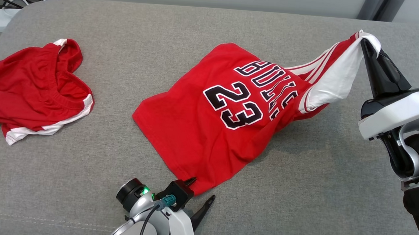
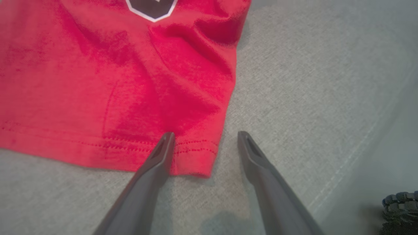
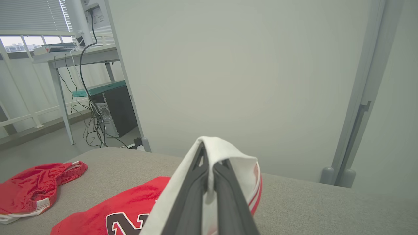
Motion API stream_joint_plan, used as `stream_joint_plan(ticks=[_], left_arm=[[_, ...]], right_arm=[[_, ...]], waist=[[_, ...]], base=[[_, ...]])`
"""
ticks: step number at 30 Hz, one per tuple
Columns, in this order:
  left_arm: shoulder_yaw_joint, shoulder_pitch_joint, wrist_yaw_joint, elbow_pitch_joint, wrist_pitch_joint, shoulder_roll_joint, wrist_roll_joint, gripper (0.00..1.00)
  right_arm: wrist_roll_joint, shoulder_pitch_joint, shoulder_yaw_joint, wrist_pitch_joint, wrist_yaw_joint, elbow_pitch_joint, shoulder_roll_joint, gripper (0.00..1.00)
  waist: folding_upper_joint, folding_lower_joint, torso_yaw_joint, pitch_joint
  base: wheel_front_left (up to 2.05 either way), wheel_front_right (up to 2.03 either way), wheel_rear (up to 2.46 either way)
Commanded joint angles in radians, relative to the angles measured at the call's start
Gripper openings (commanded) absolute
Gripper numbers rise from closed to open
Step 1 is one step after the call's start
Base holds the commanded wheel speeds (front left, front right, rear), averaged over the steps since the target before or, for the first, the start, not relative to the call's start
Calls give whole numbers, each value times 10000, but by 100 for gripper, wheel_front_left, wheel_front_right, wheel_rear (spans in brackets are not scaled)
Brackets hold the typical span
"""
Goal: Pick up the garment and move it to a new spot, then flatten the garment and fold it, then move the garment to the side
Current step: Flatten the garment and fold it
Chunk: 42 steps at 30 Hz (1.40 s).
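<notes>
The red jersey lay number-up in the middle of the grey cushion. Its white-lined shoulder was held off the surface at the far right, pinched tight in the right gripper. The left gripper sat spread at the near hem corner. To flatten well, I judged it should straddle that corner, close, then pull against the right. The left wrist view showed one finger overlapping the hem. Red shorts lay well left.

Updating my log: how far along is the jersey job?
Done: the jersey lies partly spread on the grey surface. In hand: right tool, shut on its white shoulder end, holds that end raised; left tool is open at the hem corner. Left: flattening, folding, moving aside.
</notes>
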Motion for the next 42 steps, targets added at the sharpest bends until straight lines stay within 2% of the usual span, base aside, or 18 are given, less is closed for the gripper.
stream_joint_plan(ticks=[1,2,3,4,9,14,17,23,26,31,34,37,40,42], left_arm=[[156,-458,9,138,-113,57,49,59],[156,-458,9,138,-113,57,49,59],[147,-520,-7,253,-118,48,20,36],[163,-583,-20,375,-122,41,-31,0],[771,-1085,-126,-116,-138,74,-434,0],[1881,-1402,-395,-1576,-121,769,-1670,0],[1390,-1617,-429,-2783,992,1576,-3063,0],[1042,-1731,-434,-6319,3928,3982,-7151,0],[1195,-1762,-435,-7919,4821,5041,-8513,0],[2126,-1624,-436,-10060,5343,6083,-10838,0],[2714,-1382,-436,-10221,5426,6475,-11904,0],[2655,-1092,-342,-9440,5909,6680,-12530,0],[2377,-1044,-281,-8262,6344,6544,-12775,0],[2240,-1128,-303,-7495,6539,6225,-12959,0]], right_arm=[[-95,-25,22,40,42,-332,46,0],[-95,-25,22,40,42,-332,46,0],[-104,-24,-2,34,42,-333,56,0],[-115,-21,-24,24,42,-330,64,0],[-96,-19,-258,-73,42,-253,58,0],[-102,53,-620,-223,42,-75,-33,0],[-113,169,-788,-259,42,48,-62,0],[-136,345,-1018,-354,42,166,-21,0],[-143,384,-1222,-456,42,27,-7,0],[-253,458,-1816,-418,42,-503,-102,0],[-418,575,-2104,-170,42,-703,-133,0],[-655,701,-2081,204,42,-687,-34,0],[-988,702,-1840,533,42,-428,142,0],[-1128,617,-1624,693,42,-125,262,0]], waist=[[-1,0,-78,74],[-1,0,-78,74],[-1,0,-96,98],[-1,0,-110,113],[-1,0,-67,104],[-1,0,144,-145],[-1,0,278,-331],[-1,0,393,-523],[-1,0,356,-607],[-1,0,247,-751],[-1,0,169,-766],[-1,0,45,-590],[-1,0,-110,-226],[-1,0,-194,66]], base=[[0,0,0],[0,0,0],[0,0,0],[0,0,0],[0,0,0],[0,0,0],[0,0,0],[0,0,0],[0,0,0],[0,0,0],[0,0,0],[0,0,0],[0,0,0],[0,0,0]])
